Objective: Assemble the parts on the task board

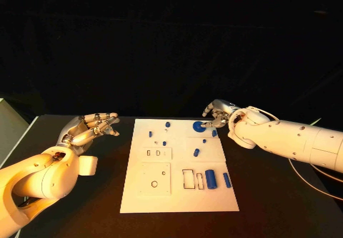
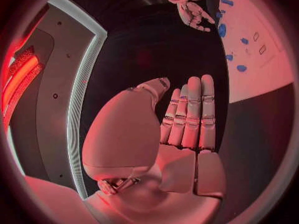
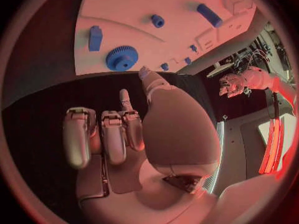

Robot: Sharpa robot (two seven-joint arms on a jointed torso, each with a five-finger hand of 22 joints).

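The white task board (image 1: pixel 179 198) lies in the middle of the table. A blue gear (image 1: pixel 198 126) sits at its far right corner, with several small blue pegs (image 1: pixel 167 124) around it. A thick blue cylinder (image 1: pixel 211 178) and a slim blue bar (image 1: pixel 226 180) lie near the right edge beside dark slots. My right hand (image 1: pixel 218 115) hovers just beyond the gear (image 3: pixel 121 58), fingers apart, holding nothing. My left hand (image 1: pixel 91 128) is off the board's left side above the black table, its fingers (image 2: pixel 190 114) stretched side by side and holding nothing.
The black table (image 1: pixel 286 208) runs out on both sides of the board. Its left edge meets a pale surface (image 1: pixel 11 129). A thin cable (image 1: pixel 307 173) loops beside my right arm. The board (image 2: pixel 261 74) also has rectangular cut-outs (image 1: pixel 158 153).
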